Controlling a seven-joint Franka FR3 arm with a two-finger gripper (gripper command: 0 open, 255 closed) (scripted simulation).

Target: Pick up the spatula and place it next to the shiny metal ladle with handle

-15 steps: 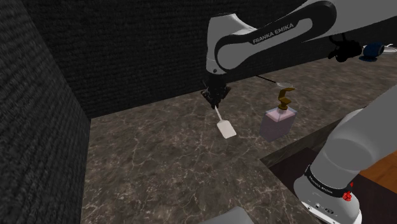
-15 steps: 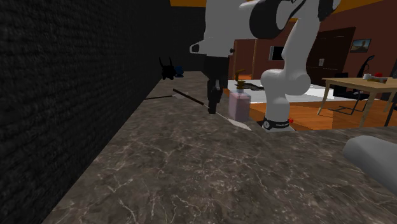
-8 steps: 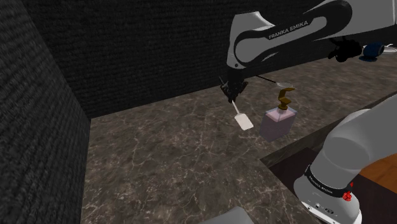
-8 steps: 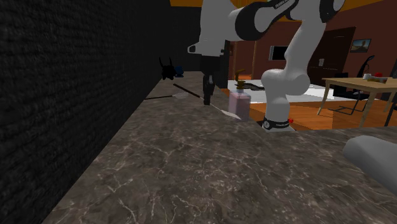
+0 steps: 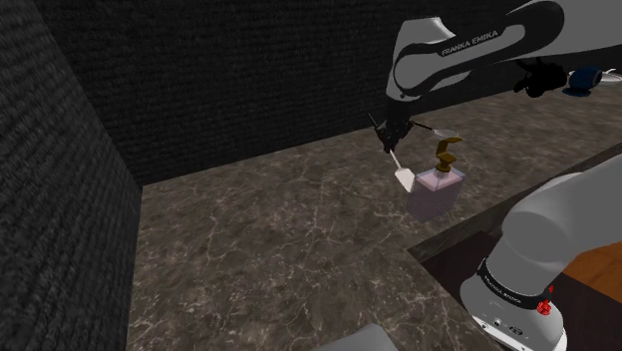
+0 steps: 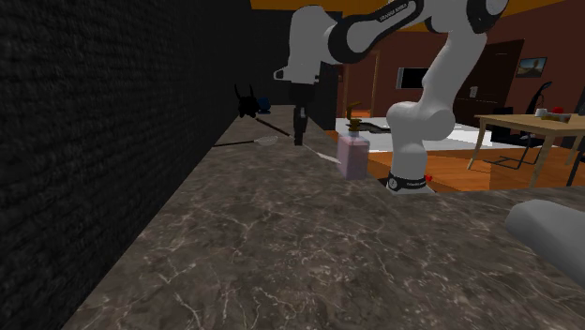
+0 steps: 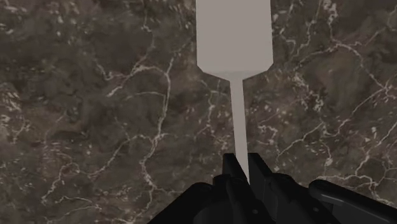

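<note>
My gripper (image 5: 389, 137) is shut on the thin handle of a white spatula (image 5: 403, 177), which hangs blade-down just above the dark marble counter (image 5: 259, 249). In the wrist view the fingers clasp the handle's end at the gripper (image 7: 244, 172), and the flat spatula blade (image 7: 234, 35) points away over the counter. The blade hangs right beside a pink soap dispenser (image 5: 436, 191) with a brass pump. A thin ladle (image 5: 423, 126) lies on the counter just behind the gripper, near the dark back wall. In the second exterior view the gripper (image 6: 299, 138) hangs partway along the counter.
Dark textured walls (image 5: 199, 90) bound the counter at the back and the shoulder view's left. A black object (image 5: 538, 76) and a blue one (image 5: 583, 78) sit far along the counter. A grey rounded thing (image 6: 553, 234) lies at the near edge. The robot's stand (image 5: 518, 289) fills the lower right.
The gripper has carried the spatula toward the shoulder view's right and back, from mid-counter to beside the soap dispenser, close to the ladle. Its grip stays shut.
</note>
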